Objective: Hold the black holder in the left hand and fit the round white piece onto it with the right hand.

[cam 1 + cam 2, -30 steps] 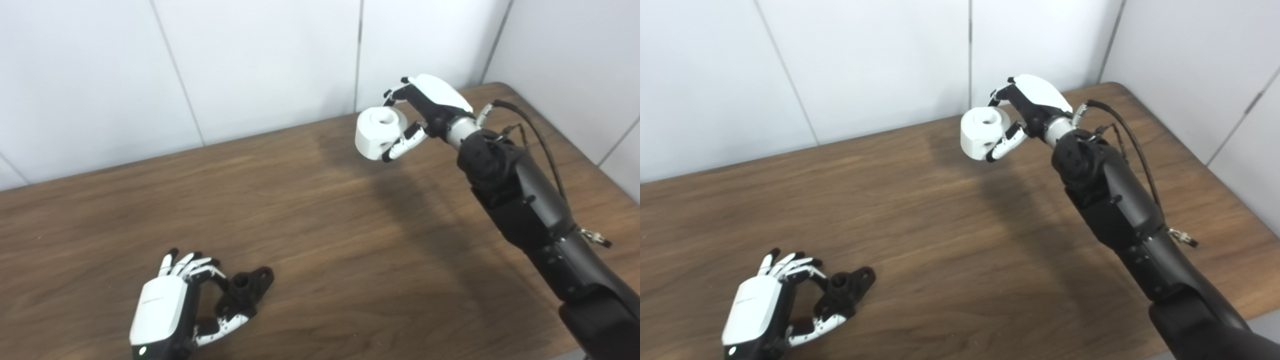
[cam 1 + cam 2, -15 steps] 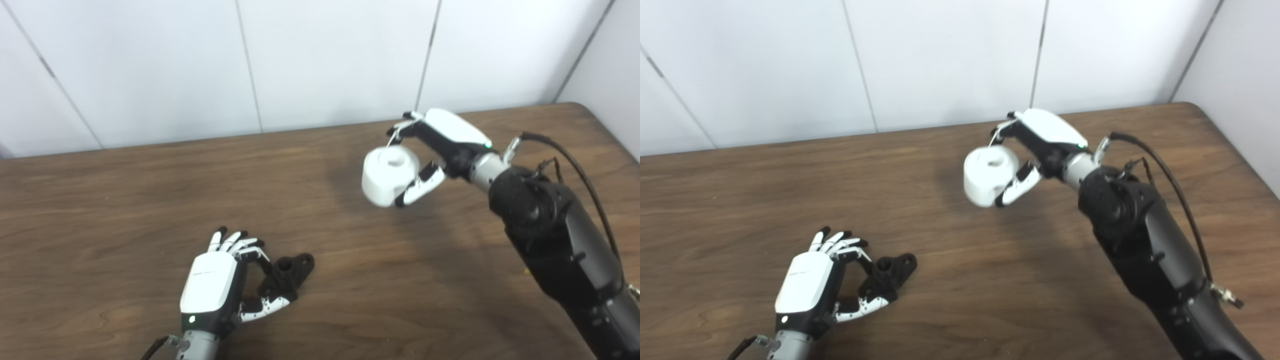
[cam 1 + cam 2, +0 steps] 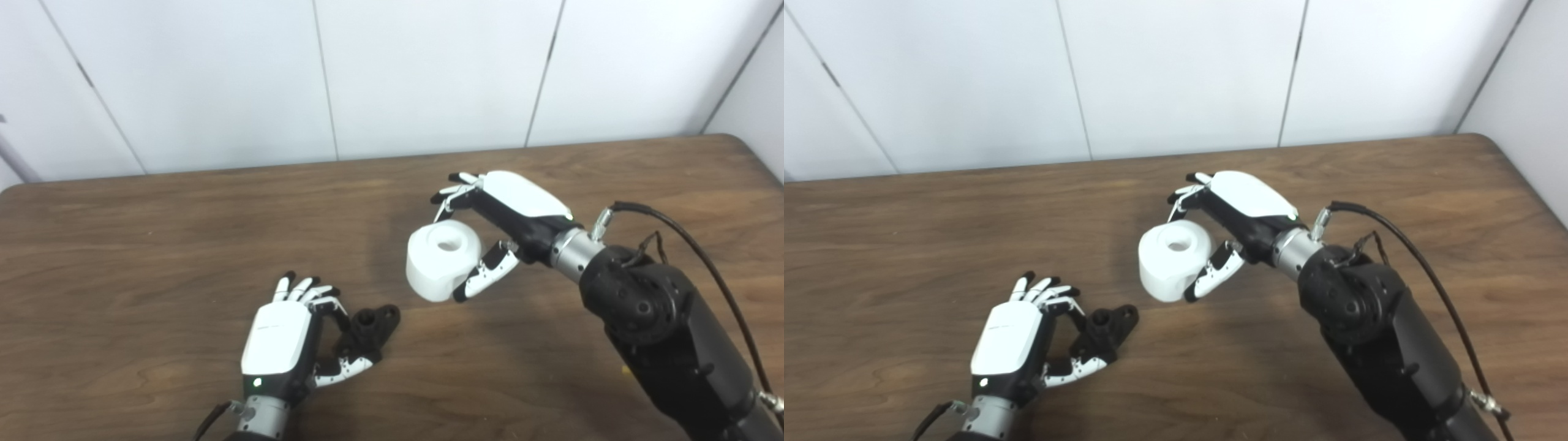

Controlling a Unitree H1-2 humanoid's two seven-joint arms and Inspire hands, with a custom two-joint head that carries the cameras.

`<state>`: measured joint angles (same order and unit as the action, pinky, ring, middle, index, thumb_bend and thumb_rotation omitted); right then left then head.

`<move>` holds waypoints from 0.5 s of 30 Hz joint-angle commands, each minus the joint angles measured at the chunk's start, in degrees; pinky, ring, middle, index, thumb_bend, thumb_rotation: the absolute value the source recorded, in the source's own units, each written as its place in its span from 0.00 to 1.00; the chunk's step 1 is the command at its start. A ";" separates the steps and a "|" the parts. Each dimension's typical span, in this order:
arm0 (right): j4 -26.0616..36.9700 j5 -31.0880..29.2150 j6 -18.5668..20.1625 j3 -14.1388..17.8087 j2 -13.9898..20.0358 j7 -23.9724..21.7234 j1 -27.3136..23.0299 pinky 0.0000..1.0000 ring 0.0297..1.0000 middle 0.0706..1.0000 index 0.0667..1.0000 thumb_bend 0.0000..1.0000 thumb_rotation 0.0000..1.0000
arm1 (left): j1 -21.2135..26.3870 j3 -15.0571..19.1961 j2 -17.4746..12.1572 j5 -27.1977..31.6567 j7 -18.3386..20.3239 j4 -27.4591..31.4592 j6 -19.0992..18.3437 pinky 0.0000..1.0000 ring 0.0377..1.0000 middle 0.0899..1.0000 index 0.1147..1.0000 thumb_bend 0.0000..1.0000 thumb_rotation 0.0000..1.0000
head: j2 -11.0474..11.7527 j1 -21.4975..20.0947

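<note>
The black holder [image 3: 368,329] rests low over the wooden table [image 3: 122,245], its short socket pointing up and a flat lug sticking out to the right. My left hand [image 3: 288,343] is shut on it, thumb below and fingers curled over its left side. The round white piece [image 3: 442,260], a thick cylinder with a hole in its top face, hangs above the table to the upper right of the holder. My right hand [image 3: 499,214] is shut on it, fingers behind and thumb in front. A clear gap separates the white piece from the holder.
White wall panels [image 3: 429,73] run along the table's far edge. The table's rounded right corner [image 3: 1488,141] sits at the upper right. A black cable [image 3: 704,245] loops beside my right forearm.
The camera has swung, so the whole picture shifted. My right hand has carried the white piece down and left, closer to the holder. The left hand keeps its hold on the holder.
</note>
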<state>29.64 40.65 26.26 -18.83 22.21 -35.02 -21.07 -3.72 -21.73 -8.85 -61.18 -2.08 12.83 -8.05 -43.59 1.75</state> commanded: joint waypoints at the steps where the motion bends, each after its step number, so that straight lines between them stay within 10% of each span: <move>1: 2.64 0.21 -1.59 0.16 -0.84 0.93 -1.41 1.00 0.98 0.84 0.44 0.53 0.14 | -0.07 -1.66 0.36 -2.05 1.45 -0.99 -0.20 1.00 0.89 0.76 0.42 0.52 0.05 | -0.06 0.43; 15: 3.00 -0.88 -4.37 -1.38 -3.33 -0.31 -2.34 1.00 0.99 0.84 0.44 0.53 0.14 | 0.79 -3.40 1.65 -3.80 0.26 -2.93 -1.27 1.00 0.89 0.76 0.42 0.52 0.05 | -0.22 3.53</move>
<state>30.58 39.82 23.93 -20.60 18.99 -35.88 -20.92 -2.77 -23.81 -7.45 -63.34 -3.22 11.79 -9.29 -43.77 5.10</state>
